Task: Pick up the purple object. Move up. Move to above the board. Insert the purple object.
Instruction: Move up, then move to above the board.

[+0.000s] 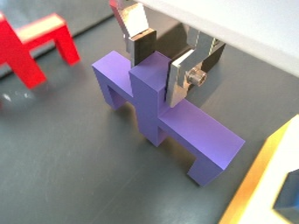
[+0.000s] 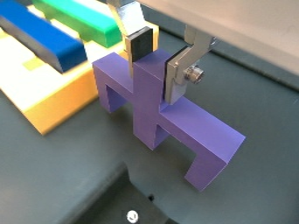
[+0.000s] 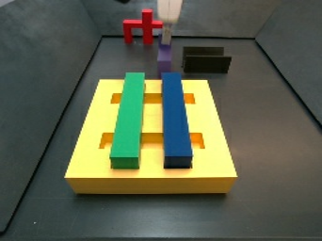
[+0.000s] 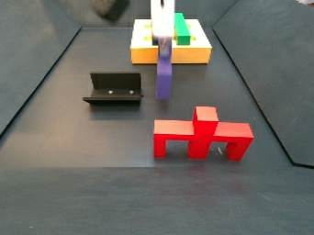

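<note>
Purple object (image 1: 163, 114), matte and blocky, is held above dark floor, its stem clamped by the gripper (image 1: 162, 63). Beside it in a wrist view lies the yellow board (image 2: 52, 101); a side view shows the red piece (image 4: 200, 136) apart.

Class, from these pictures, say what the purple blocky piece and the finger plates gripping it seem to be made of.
The purple blocky piece looks like matte plastic, possibly painted wood: uniform colour, crisp edges, no glare. The tool straddles its upright stem; the flat silver finger plates look like brushed metal, with a visible screw and dark, probably rubber, pads.
</note>
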